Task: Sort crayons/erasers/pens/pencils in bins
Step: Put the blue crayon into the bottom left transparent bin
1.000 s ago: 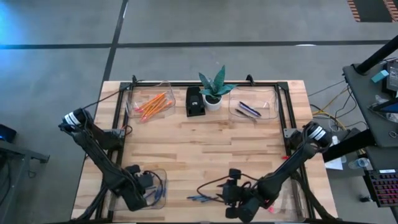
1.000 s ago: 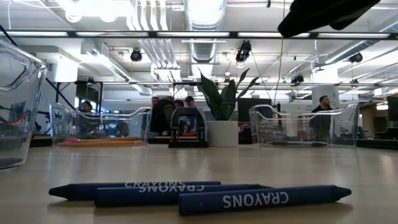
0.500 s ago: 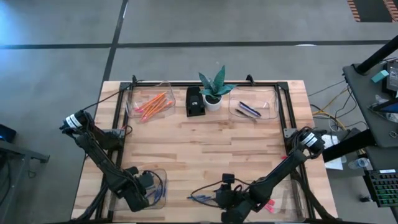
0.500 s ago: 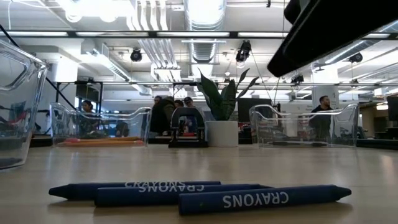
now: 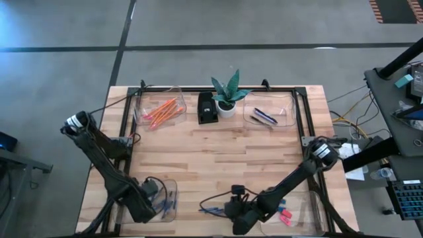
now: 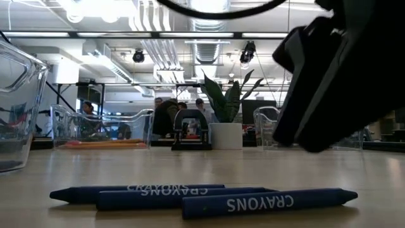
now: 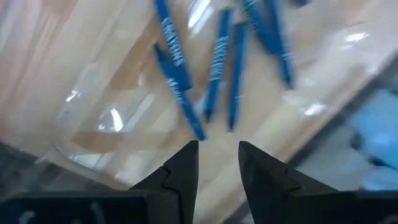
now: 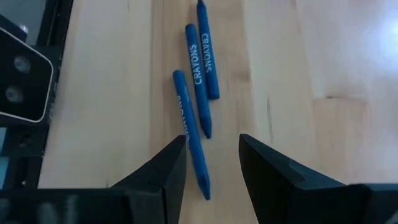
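Open-plan lab or workshop indicated: exposed ceiling ducts [image 6: 155, 44], strip lights, polished concrete floor [image 5: 198, 23], neighbouring equipment benches [image 5: 396, 99], people [image 6: 166, 114] seen beyond the wooden counter [image 5: 218, 158].

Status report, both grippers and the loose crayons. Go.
Right gripper open, empty, over three loose crayons on the table. Left gripper open, empty, above the bin holding crayons. Nothing blocking.

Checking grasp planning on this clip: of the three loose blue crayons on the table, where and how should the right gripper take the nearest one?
The right gripper, open, hovers over the three crayons. Probably best to grip the nearest crayon at mid-length, coming straight down with fingers across its width. It lies flat, and its near half sticks out clear of the other two, leaving room either side.
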`<control>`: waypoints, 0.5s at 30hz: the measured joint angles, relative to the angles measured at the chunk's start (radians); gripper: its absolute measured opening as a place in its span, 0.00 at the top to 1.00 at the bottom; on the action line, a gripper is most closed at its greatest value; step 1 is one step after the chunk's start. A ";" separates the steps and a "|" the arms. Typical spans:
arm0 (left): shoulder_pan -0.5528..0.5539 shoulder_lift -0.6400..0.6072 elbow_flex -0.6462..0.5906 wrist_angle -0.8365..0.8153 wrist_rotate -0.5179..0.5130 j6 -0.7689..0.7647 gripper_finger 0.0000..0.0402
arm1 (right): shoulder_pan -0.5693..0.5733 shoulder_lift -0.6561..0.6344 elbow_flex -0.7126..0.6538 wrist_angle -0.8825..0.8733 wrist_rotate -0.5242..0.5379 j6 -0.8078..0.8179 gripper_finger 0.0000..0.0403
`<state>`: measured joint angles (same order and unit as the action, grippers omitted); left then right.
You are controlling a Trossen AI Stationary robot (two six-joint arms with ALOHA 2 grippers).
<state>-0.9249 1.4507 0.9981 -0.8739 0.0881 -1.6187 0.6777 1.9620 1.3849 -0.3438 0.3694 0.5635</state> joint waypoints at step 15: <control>0.000 -0.180 0.132 0.001 -0.426 0.119 0.75 | -0.018 0.018 -0.004 0.017 -0.119 -0.066 0.66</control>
<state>-0.9249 1.2705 1.1302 -0.8727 -0.3374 -1.4997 0.6599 1.9804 1.3808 -0.3269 0.2504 0.4974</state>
